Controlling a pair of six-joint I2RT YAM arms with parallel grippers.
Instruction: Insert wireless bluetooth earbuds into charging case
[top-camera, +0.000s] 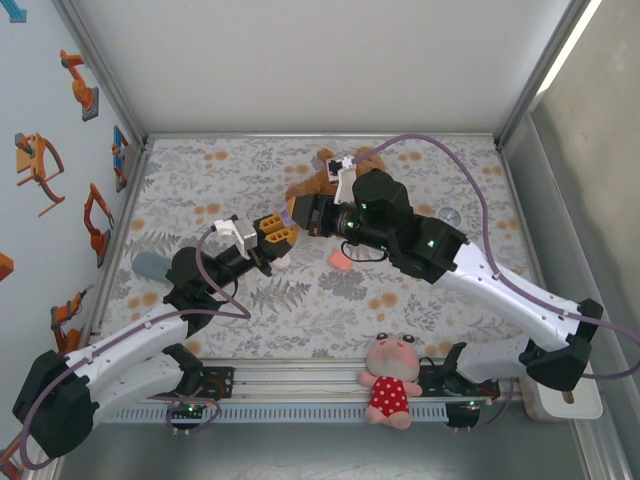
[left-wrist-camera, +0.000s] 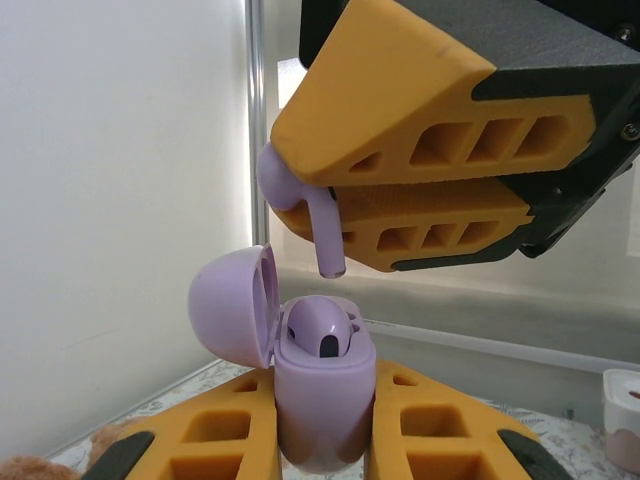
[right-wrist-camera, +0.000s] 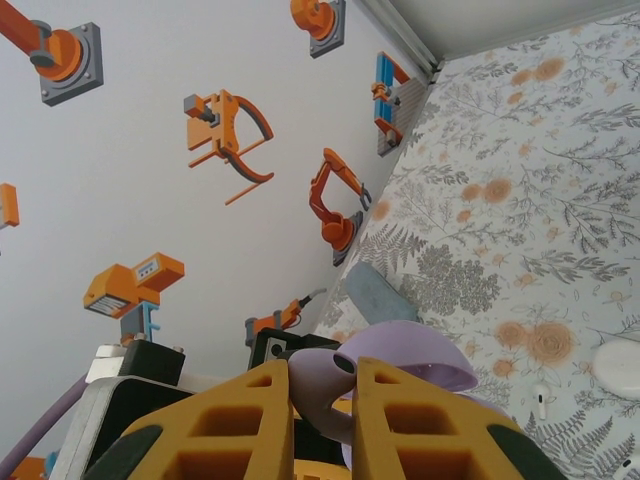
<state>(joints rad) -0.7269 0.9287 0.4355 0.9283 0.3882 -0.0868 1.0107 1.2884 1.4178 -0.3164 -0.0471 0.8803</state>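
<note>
Both arms meet above the middle of the floral tabletop, a little toward its far edge and just in front of a brown teddy bear.

The left gripper points nearly level, its yellow fingers pinching the lower body of a purple charging case from both sides. The case stands upright with its lid swung open to one side. A second earbud already sits in one of its slots, its rounded head showing above the rim.

The right gripper comes in from the opposite side, directly above the case. Its fingers are pressed on the head of a purple earbud, and the stem hangs straight down. The tip of the stem is just above the open case, near the hinge side. It is close to the seated bud and the lid, though I cannot tell whether it touches either.

A small pink piece lies on the tabletop below the right arm. A blue-grey oval object rests near the left edge. From the right wrist, a white case and a white earbud lie near each other on the cloth. A pink plush doll in a red dress sits at the near edge, between the arm bases.
</note>
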